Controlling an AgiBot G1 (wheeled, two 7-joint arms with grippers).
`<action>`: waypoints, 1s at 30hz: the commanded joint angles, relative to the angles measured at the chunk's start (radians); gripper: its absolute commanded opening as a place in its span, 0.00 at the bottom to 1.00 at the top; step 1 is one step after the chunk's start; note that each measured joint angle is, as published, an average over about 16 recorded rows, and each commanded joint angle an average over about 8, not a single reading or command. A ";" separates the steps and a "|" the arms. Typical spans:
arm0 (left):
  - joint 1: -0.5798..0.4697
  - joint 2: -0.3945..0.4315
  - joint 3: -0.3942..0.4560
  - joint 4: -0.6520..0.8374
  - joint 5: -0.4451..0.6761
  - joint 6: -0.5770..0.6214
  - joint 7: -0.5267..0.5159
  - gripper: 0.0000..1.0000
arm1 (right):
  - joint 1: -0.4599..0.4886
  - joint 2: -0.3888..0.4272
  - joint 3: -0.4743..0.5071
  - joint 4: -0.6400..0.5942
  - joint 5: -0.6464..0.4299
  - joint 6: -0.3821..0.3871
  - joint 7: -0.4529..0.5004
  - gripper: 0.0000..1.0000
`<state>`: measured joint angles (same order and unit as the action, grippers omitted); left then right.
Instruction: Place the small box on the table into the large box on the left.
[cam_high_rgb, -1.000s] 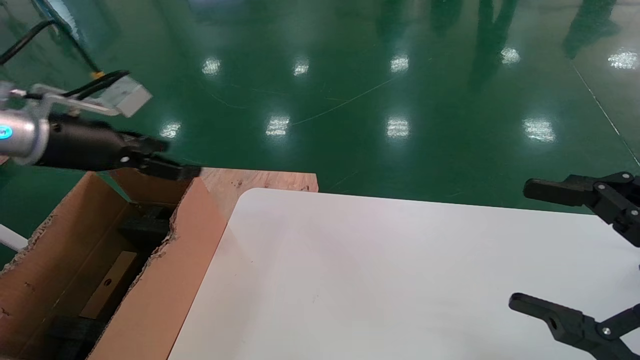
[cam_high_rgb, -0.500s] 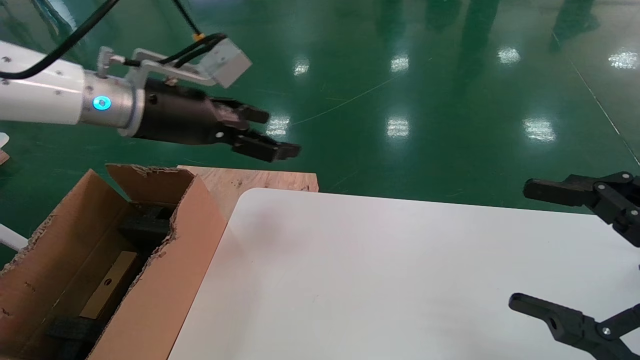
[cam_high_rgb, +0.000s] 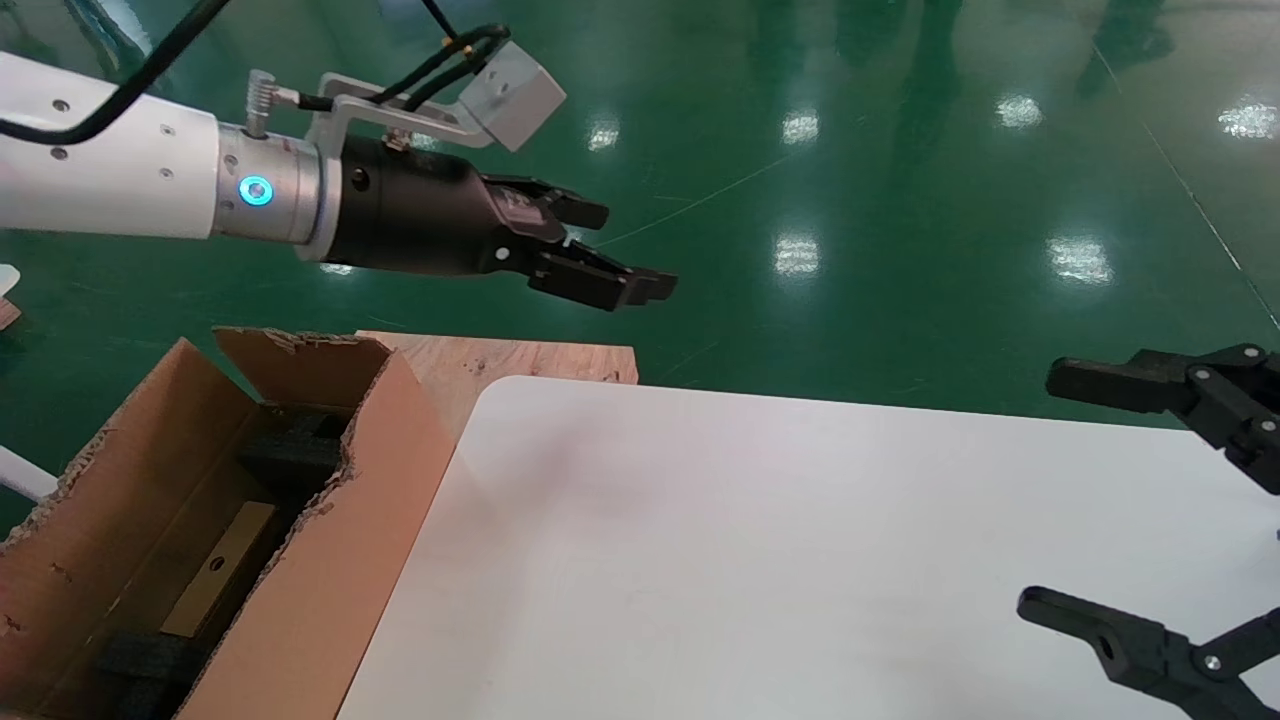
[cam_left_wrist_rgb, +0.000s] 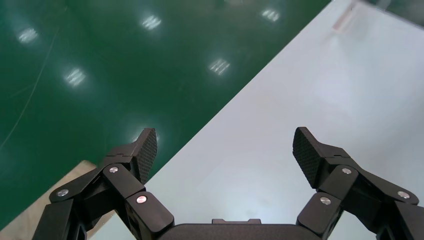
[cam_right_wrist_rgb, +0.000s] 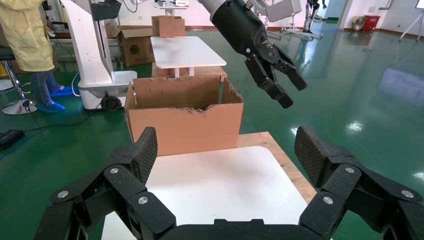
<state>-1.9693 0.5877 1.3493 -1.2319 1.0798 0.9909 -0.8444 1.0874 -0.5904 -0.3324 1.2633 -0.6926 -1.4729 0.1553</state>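
glossy white table (cam_high_rgb: 800, 560), ragged cardbd large box (cam_high_rgb: 330, 570)

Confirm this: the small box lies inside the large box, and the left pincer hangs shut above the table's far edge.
Not quite: the left pincer is open, its fingers spread wide in the left wrist view. The rest holds: the small box lies inside the large box, and the pincer hangs above the far edge of the table.
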 joint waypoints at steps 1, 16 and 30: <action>0.015 0.000 -0.018 -0.001 -0.006 0.008 0.011 1.00 | 0.000 0.000 0.000 0.000 0.000 0.000 0.000 1.00; 0.252 0.007 -0.301 -0.015 -0.098 0.141 0.185 1.00 | 0.000 0.000 0.000 0.000 0.000 0.000 0.000 1.00; 0.473 0.012 -0.565 -0.028 -0.185 0.266 0.347 1.00 | 0.000 0.000 0.000 0.000 0.000 0.000 0.000 1.00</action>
<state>-1.4959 0.6002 0.7834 -1.2596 0.8951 1.2574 -0.4971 1.0875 -0.5903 -0.3329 1.2632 -0.6923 -1.4728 0.1550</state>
